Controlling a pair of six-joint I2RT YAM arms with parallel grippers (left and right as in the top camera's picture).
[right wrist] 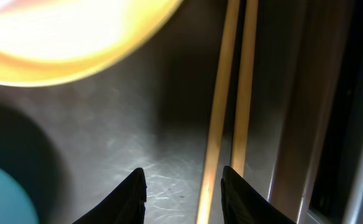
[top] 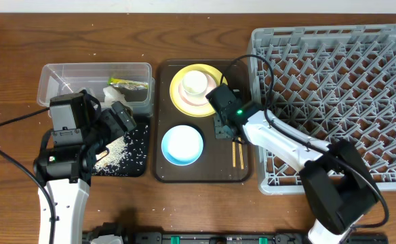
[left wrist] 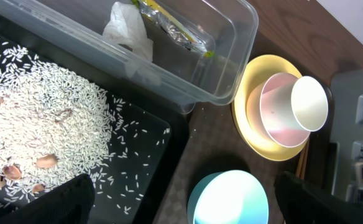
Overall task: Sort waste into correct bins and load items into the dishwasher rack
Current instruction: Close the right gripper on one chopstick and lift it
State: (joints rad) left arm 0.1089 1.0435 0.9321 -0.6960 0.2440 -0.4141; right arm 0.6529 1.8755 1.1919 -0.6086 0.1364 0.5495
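Observation:
The clear tub [top: 62, 74] holds the white tissue [top: 110, 93] and the green-and-yellow wrapper [top: 129, 83]; both also show in the left wrist view, tissue [left wrist: 128, 31] and wrapper [left wrist: 175, 28]. Rice [left wrist: 38, 130] lies in the black tray [top: 141, 163]. My left gripper [top: 120, 118] is open and empty over that tray's right edge. The yellow plate [top: 211, 102] carries the white cup [top: 196, 83]. The blue bowl [top: 182, 144] sits in front of it. My right gripper [right wrist: 184, 193] is open, low over the chopsticks [right wrist: 222, 124], with one stick between its fingers.
Plate, bowl and chopsticks lie on a dark brown serving tray [top: 201, 173]. The light-grey dishwasher rack [top: 340, 95] stands right of it, and my right arm crosses its front left corner. Bare wooden table lies around everything.

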